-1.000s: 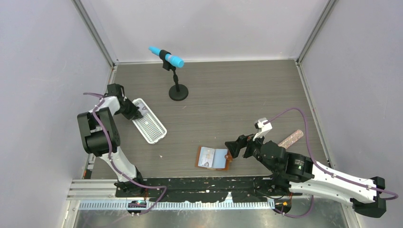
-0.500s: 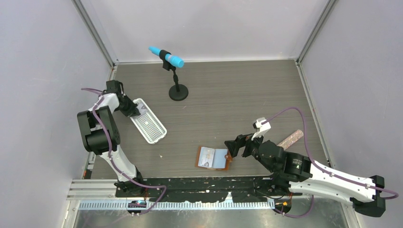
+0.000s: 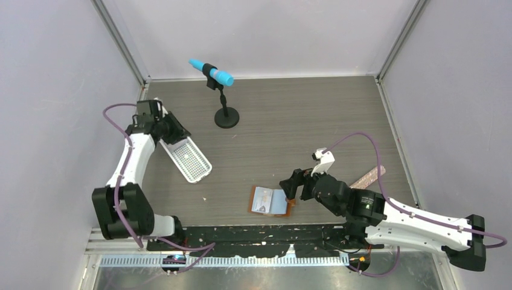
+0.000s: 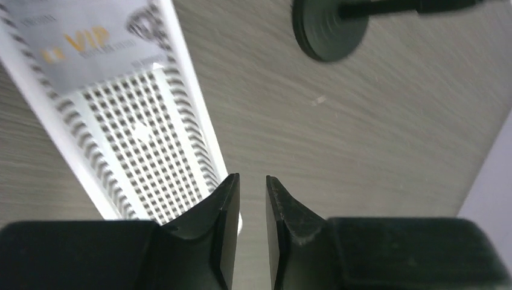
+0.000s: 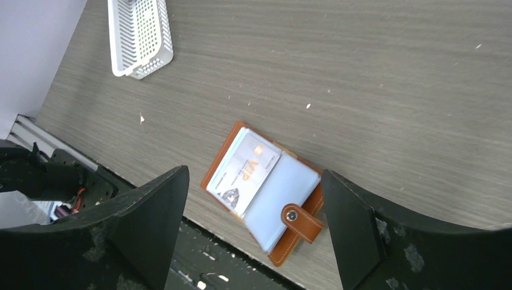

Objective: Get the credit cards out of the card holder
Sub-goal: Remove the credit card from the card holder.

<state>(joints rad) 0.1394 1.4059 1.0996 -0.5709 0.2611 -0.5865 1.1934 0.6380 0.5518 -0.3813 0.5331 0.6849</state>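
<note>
The tan-brown card holder [image 3: 270,201] lies open near the table's front edge, snap tab to the right. In the right wrist view the holder [image 5: 284,199] has one pale credit card [image 5: 244,172] with "VIP" print on its left half. A second credit card [image 4: 84,36] lies at one end of the white perforated tray [image 4: 139,139]. My right gripper [image 3: 291,184] is wide open and hovers just right of and above the holder [image 5: 253,174]. My left gripper [image 3: 180,134] is over the tray's far end. Its jaws [image 4: 252,178] are only narrowly apart, with nothing between them.
The white tray [image 3: 190,158] lies at the left, also in the right wrist view [image 5: 139,36]. A black microphone stand [image 3: 226,118] with a blue microphone [image 3: 211,71] stands at the back centre. A pinkish glitter strip [image 3: 369,176] lies at the right.
My left arm has swung round and its gripper has risen above the tray's far end. My right gripper has moved left, closer to the holder.
</note>
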